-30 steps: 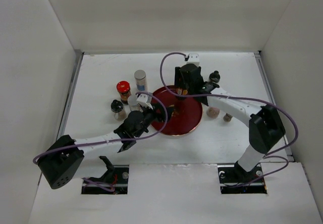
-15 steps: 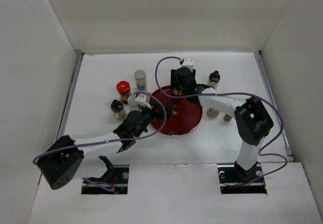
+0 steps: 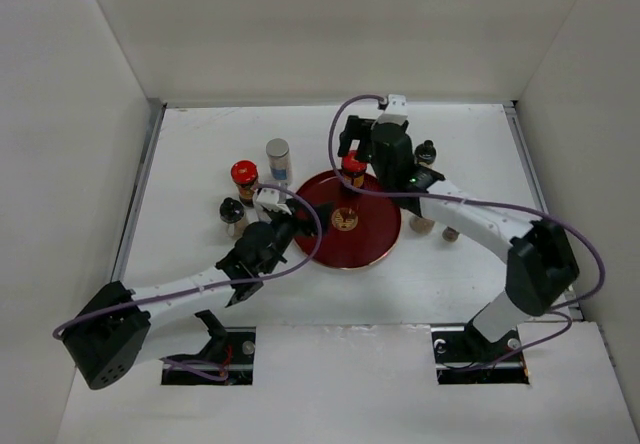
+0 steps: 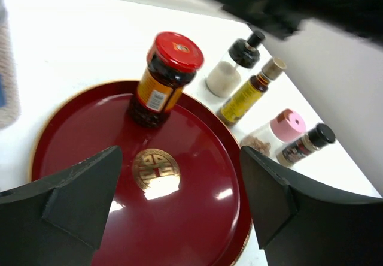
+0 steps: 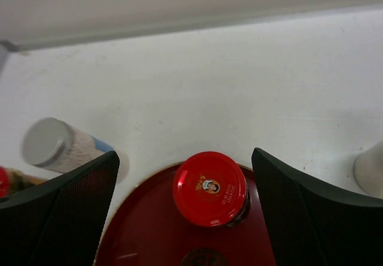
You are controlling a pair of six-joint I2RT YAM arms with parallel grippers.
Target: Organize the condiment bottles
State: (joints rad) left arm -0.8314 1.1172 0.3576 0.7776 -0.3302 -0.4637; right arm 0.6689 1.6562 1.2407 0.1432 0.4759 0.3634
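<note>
From above: tray [image 3: 378, 246] mid-table, one red-lid jar [image 3: 353, 169] upright on its far part. Right gripper [image 3: 362, 152] sits over and just behind that jar. Left gripper [image 3: 290, 226] is at the tray's left rim. Off the tray, left: second red jar [image 3: 243, 176], grey-cap jar [image 3: 278, 158], black-cap bottle [image 3: 232, 214]. Off the tray, right: black-top shaker [image 3: 426, 152], pink-cap jar [image 3: 422, 224].

Left wrist: jaws apart, nothing between them. Beyond them stands the red-lid jar, behind the gold emblem [image 4: 155, 170]. Past the rim stand the shaker, a yellow bottle [image 4: 246, 93], the pink-cap jar and a small dark bottle [image 4: 305, 143].

Right wrist: jaws wide, either side of the red lid, holding nothing; a narrow gap shows at the right finger. The grey-cap jar is at left.
</note>
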